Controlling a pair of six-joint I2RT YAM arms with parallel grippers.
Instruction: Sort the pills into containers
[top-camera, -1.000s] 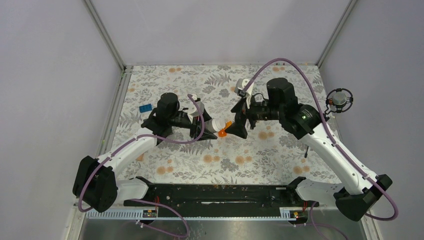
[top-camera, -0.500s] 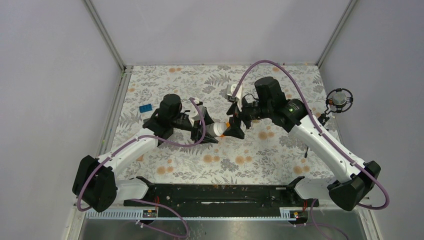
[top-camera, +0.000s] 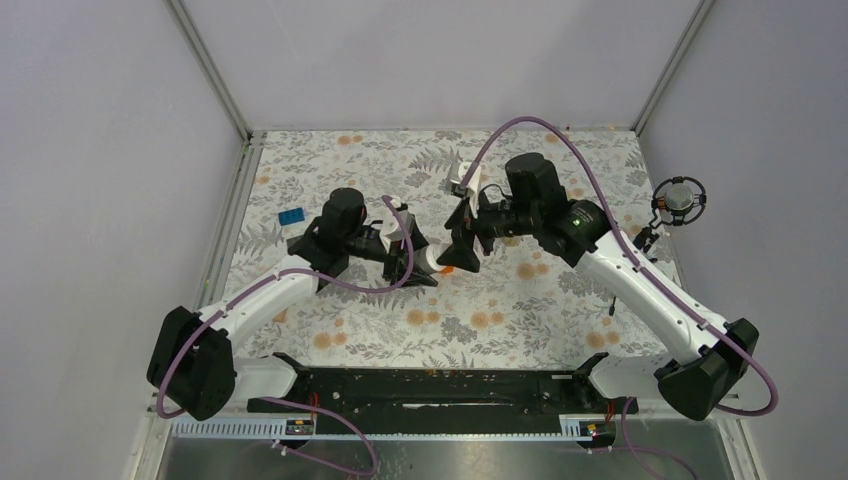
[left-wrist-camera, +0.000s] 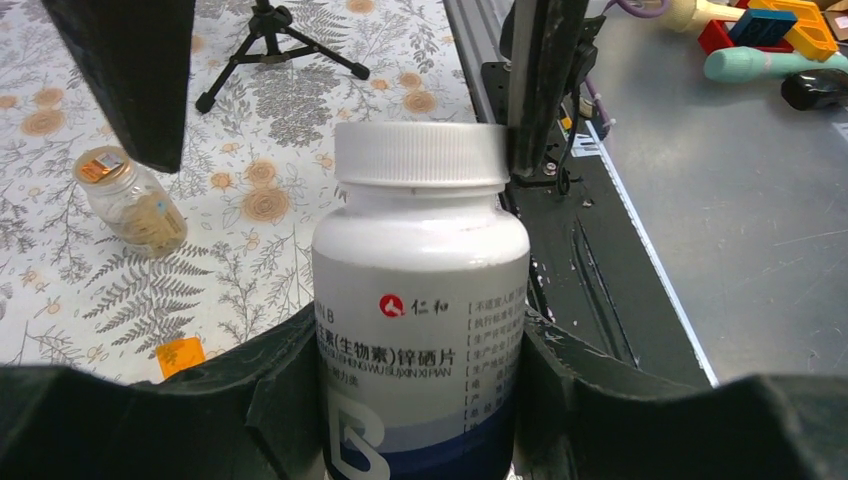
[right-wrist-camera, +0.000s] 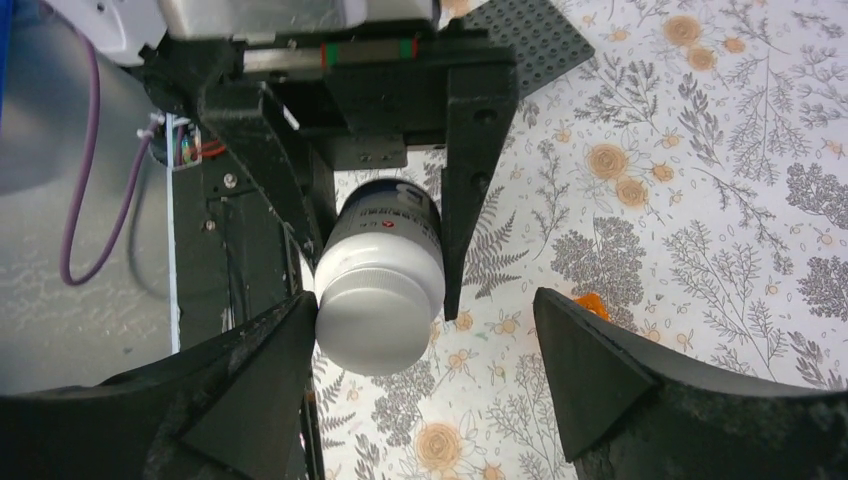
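My left gripper (left-wrist-camera: 420, 372) is shut on a white bottle (left-wrist-camera: 420, 290) with a dark blue label, gripping its lower body. The bottle (top-camera: 433, 260) is held sideways above the mat, its white ribbed cap (right-wrist-camera: 380, 322) pointing at my right gripper (right-wrist-camera: 423, 300). That gripper is open and straddles the cap. Its left finger (right-wrist-camera: 255, 370) touches the cap's side, while its right finger (right-wrist-camera: 590, 370) stands well apart. A clear tan bottle (left-wrist-camera: 130, 200) stands on the mat. A small orange box (right-wrist-camera: 591, 303) lies on the mat under the grippers. No loose pills show.
A dark grey studded plate (right-wrist-camera: 530, 35) lies on the floral mat behind the left gripper. A blue brick (top-camera: 292, 217) sits at the mat's left edge. A small black tripod (left-wrist-camera: 270, 40) stands at the right edge. The black base rail (top-camera: 430, 390) runs along the near edge.
My right arm has swung left toward the bottle, and its fingers now flank the cap and have narrowed a little. The left gripper has kept its hold and barely moved.
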